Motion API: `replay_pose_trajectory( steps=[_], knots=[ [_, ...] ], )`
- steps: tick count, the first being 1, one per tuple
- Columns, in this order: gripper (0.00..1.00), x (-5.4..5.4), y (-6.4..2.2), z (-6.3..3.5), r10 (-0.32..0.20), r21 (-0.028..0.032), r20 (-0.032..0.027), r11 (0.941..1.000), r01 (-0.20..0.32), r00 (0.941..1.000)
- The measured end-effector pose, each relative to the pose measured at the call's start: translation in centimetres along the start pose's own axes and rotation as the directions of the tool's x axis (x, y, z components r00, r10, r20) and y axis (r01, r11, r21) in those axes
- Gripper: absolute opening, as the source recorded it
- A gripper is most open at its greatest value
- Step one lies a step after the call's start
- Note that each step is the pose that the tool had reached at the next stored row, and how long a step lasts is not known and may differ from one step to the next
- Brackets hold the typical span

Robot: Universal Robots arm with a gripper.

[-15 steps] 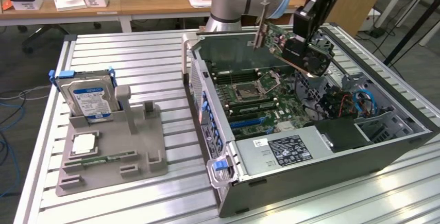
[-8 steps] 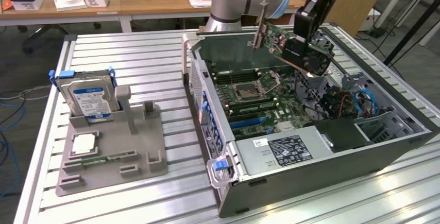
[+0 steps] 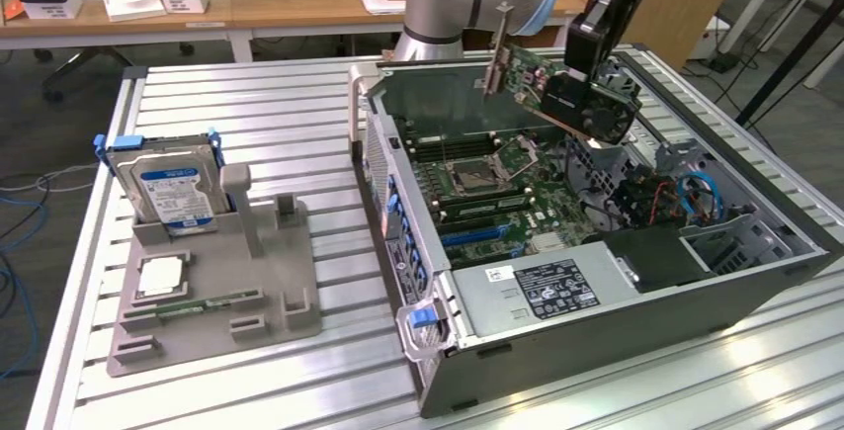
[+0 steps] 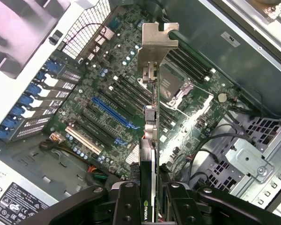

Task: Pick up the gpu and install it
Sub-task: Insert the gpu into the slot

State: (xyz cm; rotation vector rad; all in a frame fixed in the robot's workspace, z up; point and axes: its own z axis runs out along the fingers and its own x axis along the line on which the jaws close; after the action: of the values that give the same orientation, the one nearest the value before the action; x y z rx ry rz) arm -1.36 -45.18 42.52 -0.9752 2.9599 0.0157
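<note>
Matt green gpu (image 3: 539, 76) board with shiny metal bracket (image 4: 157, 43); matt grey plastic tray (image 3: 271, 287); ribbed metal table (image 3: 251, 104).

back: wooden desks (image 3: 303, 10) | floor (image 3: 40, 138) — grey, blue cables (image 3: 16, 252) | bench (image 3: 264, 104) — ribbed metal, brightly lit

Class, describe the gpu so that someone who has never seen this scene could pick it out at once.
Look at the open computer case. Above its motherboard the gripper holds the gpu, tilted in the air. Unlike the blue-labelled hard drive in the grey stand, it is a green circuit board with a silver bracket at one end.
</note>
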Motion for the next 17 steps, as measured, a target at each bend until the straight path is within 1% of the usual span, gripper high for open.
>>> replay_pose_trajectory(
  steps=[8,17],
  knots=[
    [0.26,0.0,0.0,0.0,-0.036,-0.001,0.0,0.9994,0.036,0.9994],
    [0.26,0.0,0.0,0.0,-0.078,-0.0021,0.0,0.997,0.078,0.997]
  ],
)
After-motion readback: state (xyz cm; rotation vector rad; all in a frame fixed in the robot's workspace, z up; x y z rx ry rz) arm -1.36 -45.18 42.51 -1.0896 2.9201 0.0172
